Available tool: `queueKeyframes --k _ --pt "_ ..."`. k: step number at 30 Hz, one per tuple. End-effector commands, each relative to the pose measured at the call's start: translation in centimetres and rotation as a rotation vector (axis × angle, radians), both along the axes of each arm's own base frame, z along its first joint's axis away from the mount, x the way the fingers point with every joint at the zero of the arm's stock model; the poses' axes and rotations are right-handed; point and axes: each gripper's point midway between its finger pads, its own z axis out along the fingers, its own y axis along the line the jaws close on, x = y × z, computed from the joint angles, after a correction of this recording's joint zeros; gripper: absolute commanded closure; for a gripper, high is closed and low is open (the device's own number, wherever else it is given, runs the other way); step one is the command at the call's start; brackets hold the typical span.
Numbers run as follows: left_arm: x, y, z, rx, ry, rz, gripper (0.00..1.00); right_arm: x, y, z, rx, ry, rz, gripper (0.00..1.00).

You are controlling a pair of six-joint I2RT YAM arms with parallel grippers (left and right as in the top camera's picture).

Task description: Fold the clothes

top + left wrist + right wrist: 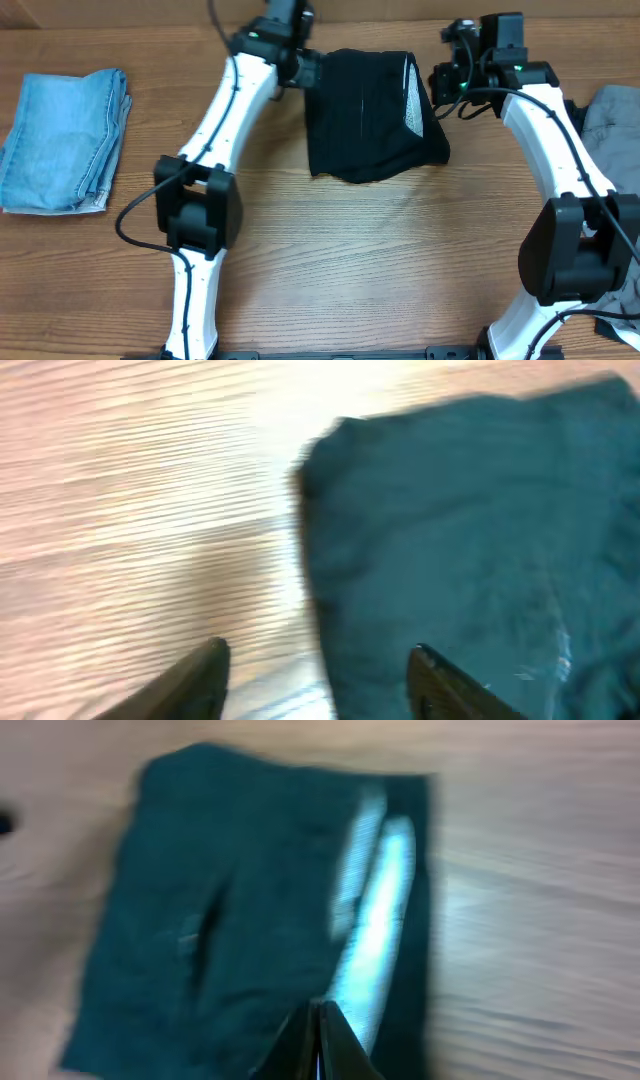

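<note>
Wood-grain table [330, 260] fills the overhead view, and the biggest piece of cloth on it is the black shorts [360, 115], lying flat at upper centre between the two arms. They are already doubled over into a rough rectangle. Expect them to be light, limp and thin: they will drape and sag from any single pinch, and a layer can slide off the one beneath it, so lift low and drag little.

Next in size, the denim piece [65, 140] sits folded at the far left edge of the frame, well apart from the shorts. It looks thicker and stiffer, so it should hold a crease better. The grey garment [612, 125] is only partly in view at the right edge, bunched up.

Your left gripper [320, 675] has its fingers apart and holds nothing. In its wrist view one finger is over bare wood and the other over black cloth, straddling the shorts' edge near a corner. Your right gripper [320, 1040] has its fingers pressed together, pointing at the shorts' right side. You cannot tell from the blurred wrist view whether any cloth is caught between them.

Smallest, the pale lining [415, 95] shows as a strip along the shorts' right edge. That waistband is the firmest part, so take hold there and at the opposite corner, gathering all layers together.
</note>
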Motion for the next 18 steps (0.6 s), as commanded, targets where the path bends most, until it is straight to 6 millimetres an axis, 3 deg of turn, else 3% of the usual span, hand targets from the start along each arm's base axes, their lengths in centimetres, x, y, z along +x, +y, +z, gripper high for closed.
queueKeyframes --k 1,2,7,13,18 --pt "-0.5 -0.8 -0.1 -0.026 0.014 -0.018 0.63 -1.4 3.6 0.5 0.079 0.023 0.111 0.96" --pt "-0.6 -1.0 -0.7 -0.019 0.017 -0.030 0.68 -1.6 4.0 0.4 0.071 0.020 0.130 0.96" --pt "-0.8 -2.4 -3.2 -0.038 0.012 -0.057 0.67 -2.1 4.3 -0.7 0.052 0.039 0.160 0.96" --pt "-0.4 -5.0 -4.7 -0.122 -0.038 -0.117 0.65 -4.2 3.7 -5.1 0.017 0.129 0.166 0.96" --pt "-0.6 -5.7 -5.1 -0.117 -0.049 -0.142 0.62 -5.9 3.2 -9.5 0.004 0.159 0.157 0.96"
